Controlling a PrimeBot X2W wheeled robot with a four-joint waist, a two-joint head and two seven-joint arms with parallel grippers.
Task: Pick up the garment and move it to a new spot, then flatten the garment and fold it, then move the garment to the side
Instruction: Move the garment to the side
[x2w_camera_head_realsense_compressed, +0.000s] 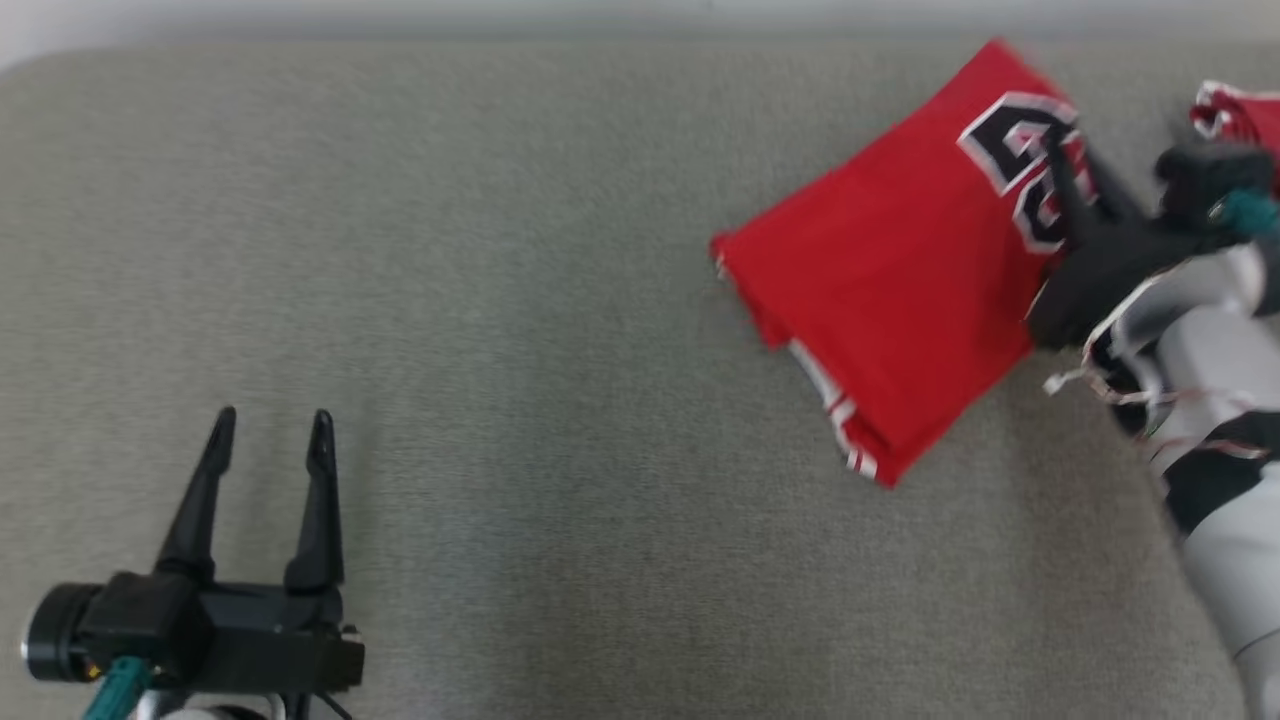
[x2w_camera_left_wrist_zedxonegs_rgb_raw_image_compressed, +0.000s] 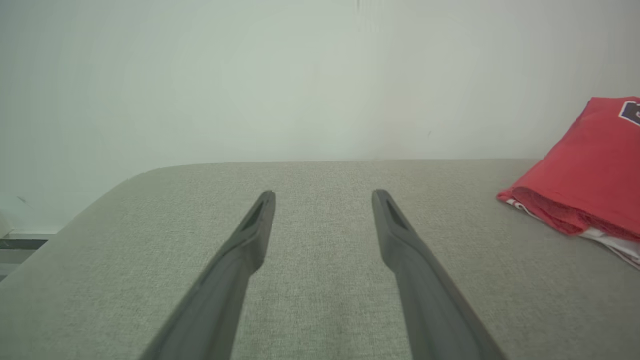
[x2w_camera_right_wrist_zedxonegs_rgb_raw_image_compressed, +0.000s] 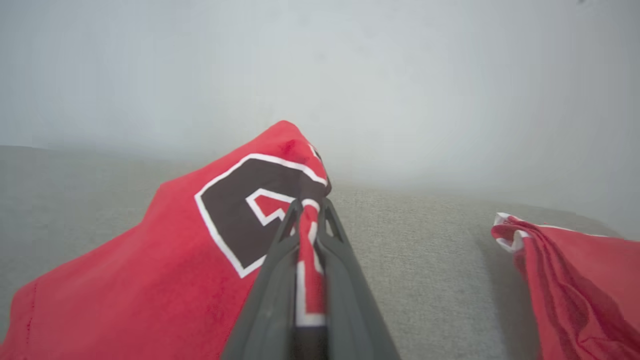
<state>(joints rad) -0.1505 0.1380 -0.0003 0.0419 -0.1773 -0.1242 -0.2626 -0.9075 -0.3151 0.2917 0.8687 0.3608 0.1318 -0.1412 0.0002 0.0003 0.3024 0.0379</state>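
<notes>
Garment (x2w_camera_head_realsense_compressed: 890, 290): red jersey, folded, lying far right on grey padded surface (x2w_camera_head_realsense_compressed: 500, 300); 1 corner by the number print (x2w_camera_right_wrist_zedxonegs_rgb_raw_image_compressed: 250, 220) tented up. 2nd red cloth heap (x2w_camera_head_realsense_compressed: 1235, 115) near it, apart. R gripper (x2w_camera_right_wrist_zedxonegs_rgb_raw_image_compressed: 311, 206) pinched tight on that printed edge, prob. to drag the bundle aside w/o unfolding. L gripper (x2w_camera_head_realsense_compressed: 272, 420) spread wide, empty, parked clear. Count: 2 red cloths, 2 grippers.

Premises are presenting as a bare work station: a fabric-covered surface (x2w_camera_head_realsense_compressed: 520, 300) with a rounded corner is sitting against a plain pale wall (x2w_camera_left_wrist_zedxonegs_rgb_raw_image_compressed: 300, 75); home or lab undetermined.
</notes>
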